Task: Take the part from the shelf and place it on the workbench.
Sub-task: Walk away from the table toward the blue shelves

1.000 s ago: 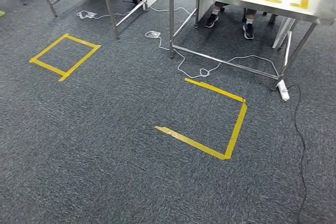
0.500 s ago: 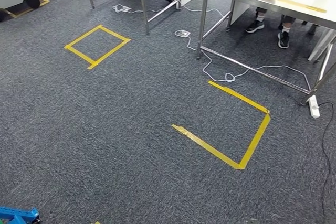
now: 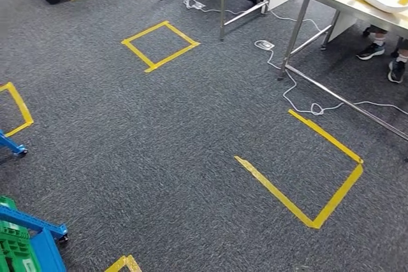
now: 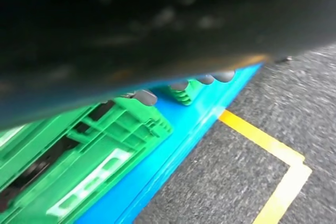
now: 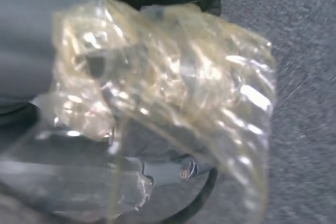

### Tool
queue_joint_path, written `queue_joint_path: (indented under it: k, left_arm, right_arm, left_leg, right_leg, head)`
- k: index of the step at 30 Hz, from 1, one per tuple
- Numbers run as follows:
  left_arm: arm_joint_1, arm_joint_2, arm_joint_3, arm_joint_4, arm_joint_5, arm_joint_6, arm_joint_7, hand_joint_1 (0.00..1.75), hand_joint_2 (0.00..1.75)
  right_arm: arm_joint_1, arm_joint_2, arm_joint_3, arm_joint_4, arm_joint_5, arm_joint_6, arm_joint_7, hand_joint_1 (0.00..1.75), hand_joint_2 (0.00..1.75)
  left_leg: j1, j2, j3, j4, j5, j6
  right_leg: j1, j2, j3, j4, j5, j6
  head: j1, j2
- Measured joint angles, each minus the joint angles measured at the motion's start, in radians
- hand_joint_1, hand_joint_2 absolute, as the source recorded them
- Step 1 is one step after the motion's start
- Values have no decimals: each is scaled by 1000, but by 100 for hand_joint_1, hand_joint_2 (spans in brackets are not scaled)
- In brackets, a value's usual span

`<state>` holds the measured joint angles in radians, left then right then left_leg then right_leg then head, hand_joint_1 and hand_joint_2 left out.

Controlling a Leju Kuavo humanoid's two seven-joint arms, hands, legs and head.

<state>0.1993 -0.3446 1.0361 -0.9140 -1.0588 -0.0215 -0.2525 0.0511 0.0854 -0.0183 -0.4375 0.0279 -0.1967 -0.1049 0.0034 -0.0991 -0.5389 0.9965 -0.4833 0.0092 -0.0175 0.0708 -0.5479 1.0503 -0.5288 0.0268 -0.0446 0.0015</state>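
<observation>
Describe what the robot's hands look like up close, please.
The right hand shows a smooth grey cover and black parts beyond; the wrapped part hides the rest. The left hand is a dark, blurred mass ending in rounded grey fingertips.

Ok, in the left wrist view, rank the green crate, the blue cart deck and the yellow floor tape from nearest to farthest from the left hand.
1. Green crate, right by the fingertips of the left hand.
2. Blue cart deck, the strip edging the crate.
3. Yellow floor tape, on the carpet beyond the cart.
</observation>
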Motion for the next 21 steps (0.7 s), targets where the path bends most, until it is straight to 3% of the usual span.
queue_joint_path:
  k: [2, 4, 6, 8, 10, 11, 12, 13, 15, 17, 18, 19, 21]
  left_arm:
    - [-1, 1, 0, 0, 2, 0, 0, 0, 0]
    - [0, 1, 2, 0, 3, 0, 0, 0, 0]
    - [1, 1, 4, 0, 10, 0, 4, 0, 0]
    - [0, 2, 3, 0, 22, -2, 17, 0, 0]
    - [1, 2, 2, 0, 39, -5, 36, 0, 0]
    - [4, 2, 0, 0, 51, -5, 46, 0, 0]
    - [9, 1, -2, 0, 66, -6, 57, 0, 0]
    - [14, 1, -7, 0, 86, -6, 68, 0, 0]
    - [21, 1, -23, -1, 135, -10, 87, 0, 0]
    - [26, 0, -46, -5, 186, -14, 98, 0, 0]
    - [28, 0, -57, -6, 205, -15, 100, 0, 0]
    - [32, -1, -67, -7, 220, -15, 101, 0, 0]
    - [38, -3, -84, -7, 237, -15, 101, 0, 0]
  right_arm:
    - [1, 0, -2, 0, 0, -1, 0, 0, 0]
    - [2, 1, -4, 0, 1, -1, 0, 0, 0]
    - [-1, 2, -7, 0, 2, -1, -2, 0, 0]
    - [-2, 2, -9, 0, 4, -1, -6, 0, 0]
    - [2, 2, -11, 0, 8, 0, -8, 0, 0]
    - [3, 2, -12, 0, 11, 1, -10, 0, 0]
    - [3, 2, -12, 0, 14, 1, -11, 0, 0]
    - [3, 2, -12, 0, 16, 0, -14, 0, 0]
    - [3, 2, -15, 1, 22, -8, -23, 0, 0]
    - [4, 2, -21, 5, 30, -18, -33, 0, 0]
    - [3, 3, -25, 8, 35, -22, -38, 0, 0]
    - [2, 4, -29, 12, 39, -24, -43, 0, 0]
    - [-1, 6, -38, 20, 46, -25, -54, 0, 0]
  left_leg:
    - [4, -24, -10, 4, 2, -12]
    - [10, -36, -20, 7, 5, -25]
    - [8, 14, -41, 45, -19, -35]
    - [7, 75, -93, 153, -76, -42]
    - [10, 88, -147, 264, -116, -47]
    - [11, 90, -154, 279, -110, -48]
    - [11, 93, -142, 258, -88, -48]
    - [11, 102, -110, 201, -54, -47]
    - [6, 141, -39, 72, -7, -39]
    - [1, 158, -12, 19, -1, -29]
    - [-1, 148, -13, 18, -1, -23]
    - [2, 139, -12, 15, 0, -17]
    - [9, 124, -7, 5, 5, -6]
  right_leg:
    - [-1, 31, 19, -38, 2, -6]
    - [1, 9, 24, -44, 4, -15]
    - [-1, -19, 29, -51, 6, -28]
    - [0, -51, 35, -54, 4, -37]
    - [3, -87, 38, -53, -2, -40]
    - [4, -104, 38, -53, -6, -40]
    - [4, -120, 40, -53, -9, -39]
    - [4, -134, 43, -53, -14, -37]
    - [8, -158, 55, -52, -25, -29]
    - [13, -178, 64, -53, -33, -18]
    - [14, -186, 72, -55, -35, -12]
    - [14, -187, 77, -56, -37, -8]
    - [13, -145, 73, -33, -59, 0]
  head:
    - [-2, 0]
    - [-2, 0]
    - [-8, 0]
    - [-14, 0]
    - [-14, 0]
    - [-14, 0]
    - [-14, 0]
    - [-14, 0]
    - [-14, 0]
    - [-10, 0]
    - [-8, 0]
    - [-6, 0]
    - [-4, 0]
